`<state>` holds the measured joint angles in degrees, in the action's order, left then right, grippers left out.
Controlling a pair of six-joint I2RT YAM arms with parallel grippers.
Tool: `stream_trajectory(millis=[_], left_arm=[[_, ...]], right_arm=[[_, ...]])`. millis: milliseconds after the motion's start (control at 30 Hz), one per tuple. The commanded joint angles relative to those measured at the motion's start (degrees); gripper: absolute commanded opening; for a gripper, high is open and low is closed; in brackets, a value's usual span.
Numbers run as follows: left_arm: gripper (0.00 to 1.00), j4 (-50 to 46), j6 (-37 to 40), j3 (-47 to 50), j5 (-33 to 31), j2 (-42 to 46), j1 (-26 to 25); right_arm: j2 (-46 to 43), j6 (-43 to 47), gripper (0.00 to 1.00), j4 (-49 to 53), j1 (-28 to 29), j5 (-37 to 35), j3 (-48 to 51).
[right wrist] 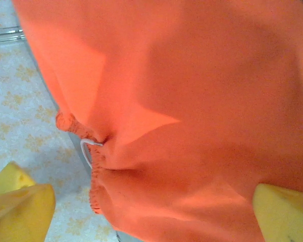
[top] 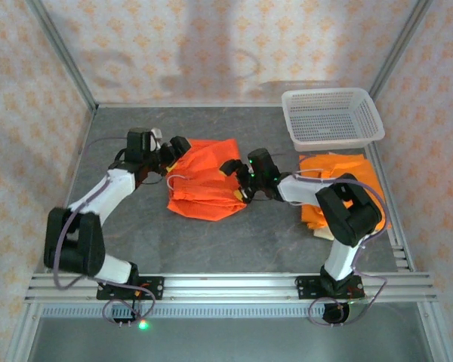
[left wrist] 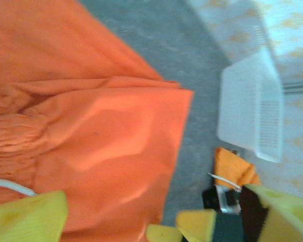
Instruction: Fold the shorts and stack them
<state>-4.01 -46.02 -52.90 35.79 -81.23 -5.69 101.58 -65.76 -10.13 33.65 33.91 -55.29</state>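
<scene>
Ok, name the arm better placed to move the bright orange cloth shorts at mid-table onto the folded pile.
Probably right: the right gripper hangs open at the orange shorts' right edge, and the folded pile lies beside that arm.

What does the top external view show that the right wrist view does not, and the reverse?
The top external view adds the white basket at the far right, a second pair of orange shorts lying in front of it, and the left arm and right arm reaching in from either side. The right wrist view adds close detail: the gathered waistband, a white drawstring loop, and its own yellow fingers spread wide. Both share the middle orange shorts.
</scene>
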Motion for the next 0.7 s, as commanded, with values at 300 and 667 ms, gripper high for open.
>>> stream_trajectory(millis=[300, 667], left_arm=[[1.00, 4.67, -1.55, 11.30, -0.16, -3.02, -6.03], [1.00, 11.32, -0.34, 21.34, -3.13, -7.74, -6.34]], right_arm=[[5.16, 5.66, 0.99, 11.67, -4.62, 1.14, -20.03], [7.67, 19.57, 0.99, 24.51, -6.29, 0.37, -23.43]])
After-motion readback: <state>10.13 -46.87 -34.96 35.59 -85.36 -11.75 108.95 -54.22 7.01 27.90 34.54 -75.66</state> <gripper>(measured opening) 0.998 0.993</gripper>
